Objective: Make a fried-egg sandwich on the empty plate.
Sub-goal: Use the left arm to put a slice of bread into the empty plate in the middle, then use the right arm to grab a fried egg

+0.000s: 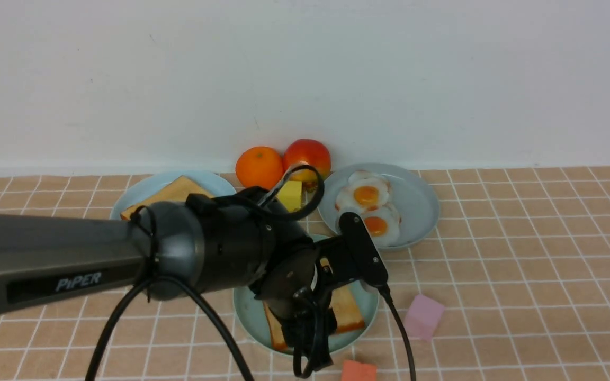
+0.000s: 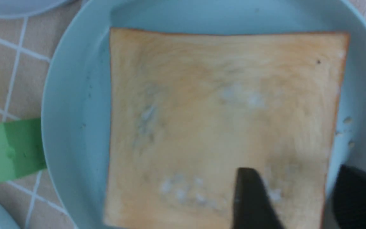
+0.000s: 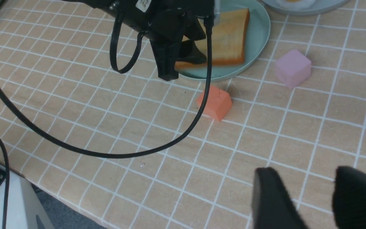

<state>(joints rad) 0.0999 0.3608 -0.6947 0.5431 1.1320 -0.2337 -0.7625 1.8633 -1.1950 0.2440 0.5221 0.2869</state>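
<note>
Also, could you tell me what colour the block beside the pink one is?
The block is coral orange, clearest in the right wrist view.

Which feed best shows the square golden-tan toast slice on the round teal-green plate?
Left wrist view: the toast slice nearly fills the frame. The front view has the left arm hiding most of it; the right wrist view shows it distant, partly behind the left gripper.
</note>
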